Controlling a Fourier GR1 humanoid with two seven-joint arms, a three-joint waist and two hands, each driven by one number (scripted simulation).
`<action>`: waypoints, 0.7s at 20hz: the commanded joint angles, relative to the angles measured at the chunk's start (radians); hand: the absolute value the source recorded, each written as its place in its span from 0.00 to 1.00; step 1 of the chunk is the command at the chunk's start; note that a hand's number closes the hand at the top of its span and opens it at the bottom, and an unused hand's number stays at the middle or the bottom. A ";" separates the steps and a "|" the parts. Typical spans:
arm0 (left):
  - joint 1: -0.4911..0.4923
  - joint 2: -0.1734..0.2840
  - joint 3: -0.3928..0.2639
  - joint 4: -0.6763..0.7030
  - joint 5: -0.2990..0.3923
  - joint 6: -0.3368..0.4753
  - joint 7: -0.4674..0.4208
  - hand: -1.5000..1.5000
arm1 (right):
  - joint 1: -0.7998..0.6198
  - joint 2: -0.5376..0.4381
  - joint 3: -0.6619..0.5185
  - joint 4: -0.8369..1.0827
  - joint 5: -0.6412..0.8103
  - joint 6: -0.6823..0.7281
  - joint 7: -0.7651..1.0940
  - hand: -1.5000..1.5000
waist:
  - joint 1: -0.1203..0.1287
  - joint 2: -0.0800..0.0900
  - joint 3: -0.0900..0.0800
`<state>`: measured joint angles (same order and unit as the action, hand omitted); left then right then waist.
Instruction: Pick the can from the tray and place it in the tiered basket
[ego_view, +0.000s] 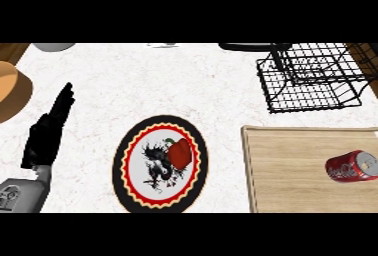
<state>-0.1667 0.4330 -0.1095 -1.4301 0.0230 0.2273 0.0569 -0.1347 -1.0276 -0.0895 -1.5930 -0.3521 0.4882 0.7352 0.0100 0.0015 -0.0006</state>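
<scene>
White speckled stone makes up the counter (148, 85), which fills most of the head view. Nearest, at the lower left, the left hand (46, 135) comes up from a grey forearm (22, 192) that is cut off by the bottom edge. Its black fingers are straight and close together, pointing up and a little to the right, and they hold nothing. The right hand does not show at all. Next to the left hand, near the middle, sits a round plate (160, 164) with a black rim, a red and yellow ring and a dark and red picture that is hard to make out. To the right lies the wooden tray (295, 150), cut off by the right side and the bottom. The can (352, 166) is on the tray, close to the right side of the view. It is red with white writing and a silver end. It lies on its side, and its long way runs left to right, with the silver end pointing right and a little up. Further back on the right stands the black wire tiered basket (311, 80), well apart from the can; its top part is cut off. At the far left an orange-brown round thing (11, 90) is only partly seen. Along the far edge are a grey shape (53, 47), a small pale thing (162, 45) and a dark curved thing (244, 47), all cut off and hard to name.
</scene>
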 joint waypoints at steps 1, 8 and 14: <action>0.022 -0.018 0.008 -0.034 -0.036 0.004 0.013 0.50 | -0.020 0.044 0.028 -0.002 0.062 0.031 0.064 0.00 | -0.006 -0.002 0.000; 0.012 -0.049 0.062 0.024 -0.050 -0.038 -0.027 0.50 | 0.056 0.098 -0.028 -0.085 0.111 0.103 0.095 0.00 | -0.016 -0.003 0.000; 0.016 -0.086 0.048 -0.052 -0.107 -0.010 0.055 0.50 | 0.086 0.138 -0.043 -0.150 0.234 0.119 0.055 0.00 | -0.016 -0.003 0.001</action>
<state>-0.1398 0.3720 -0.0612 -1.4535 -0.0506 0.1966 0.0657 -0.0894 -0.8865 -0.0920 -1.6865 -0.1584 0.5692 0.7944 -0.0009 -0.0007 0.0000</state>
